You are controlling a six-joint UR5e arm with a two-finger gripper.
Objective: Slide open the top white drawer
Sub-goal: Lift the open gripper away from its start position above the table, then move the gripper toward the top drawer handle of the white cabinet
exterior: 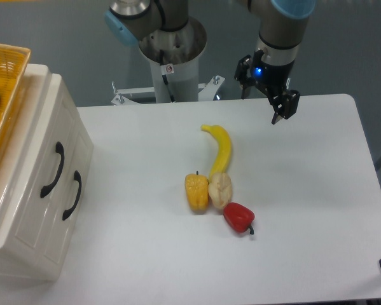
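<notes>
Top white drawer (42, 166): shut flush in the cream cabinet (31, 210) at the desk's left edge, front panel facing right toward the produce. Its curved black handle (53, 169) sits up and left of the lower drawer's matching handle (72, 195). Yellow wicker basket (2, 95) rests on top of the cabinet, something green inside.

Tool (280, 107): hanging above the far right of the desk (317, 190), well apart from the cabinet, holding nothing. Fingers look wide open, but the angle is poor; cannot tell the gap for certain.

Between tool and cabinet: banana (219, 149), yellow pepper (196, 192), a pale vegetable (220, 189) touching it, red pepper (239, 216).

Step in hand, as judged: the approach, not yet begun.
- Travel high over the produce, or pass behind the banana.
- Turn the wrist so the fingers straddle the upper handle's bar across its curve.
- Confirm upper handle, not lower; the two sit near each other.
- Pull straight out along the drawer's axis, away from the cabinet face.
- Risk: light cabinet may drag along the desk; pull slowly.
</notes>
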